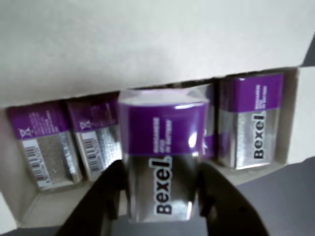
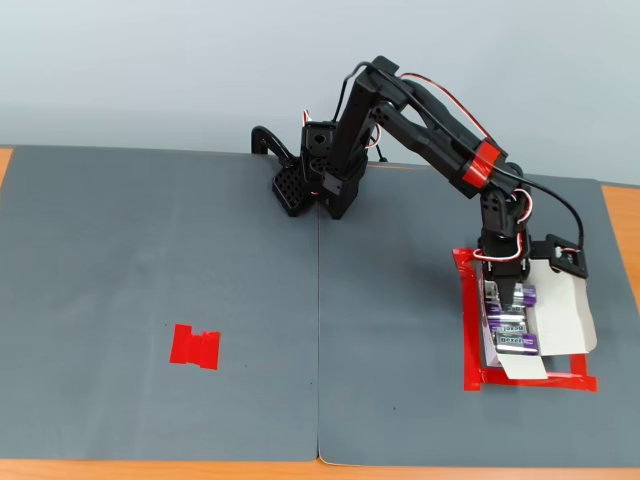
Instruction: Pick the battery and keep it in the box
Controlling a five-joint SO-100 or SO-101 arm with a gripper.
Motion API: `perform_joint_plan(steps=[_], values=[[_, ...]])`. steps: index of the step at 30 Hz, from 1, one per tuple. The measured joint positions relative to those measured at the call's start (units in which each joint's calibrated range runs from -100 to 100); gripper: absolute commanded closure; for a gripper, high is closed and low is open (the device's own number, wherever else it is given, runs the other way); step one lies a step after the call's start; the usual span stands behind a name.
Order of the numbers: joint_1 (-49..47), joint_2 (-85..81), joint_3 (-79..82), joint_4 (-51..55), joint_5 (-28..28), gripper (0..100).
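At the bottom centre of the wrist view my fingers (image 1: 160,196) clamp the battery (image 1: 165,152) by its two sides, purple end up, "Bexel" lettering facing the camera. Behind it, the box (image 1: 147,49) fills the upper frame with other purple batteries (image 1: 251,120) standing inside. In the fixed view, the box (image 2: 565,305) sits at the right on the grey bench (image 2: 160,260), framed by red tape (image 2: 468,330).

Grey mat (image 2: 200,250) over wooden table (image 2: 620,215); red tape patch (image 2: 194,347) at left, red tape frame (image 2: 470,340) at right.
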Motion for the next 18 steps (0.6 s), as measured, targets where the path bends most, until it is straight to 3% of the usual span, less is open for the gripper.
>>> perform_joint_plan(steps=[3, 8, 18], values=[[0.0, 0.0, 0.0, 0.0, -1.3, 76], [0.0, 0.0, -0.1, 0.0, -2.4, 78], [0.2, -1.9, -0.5, 0.0, -2.4, 98]])
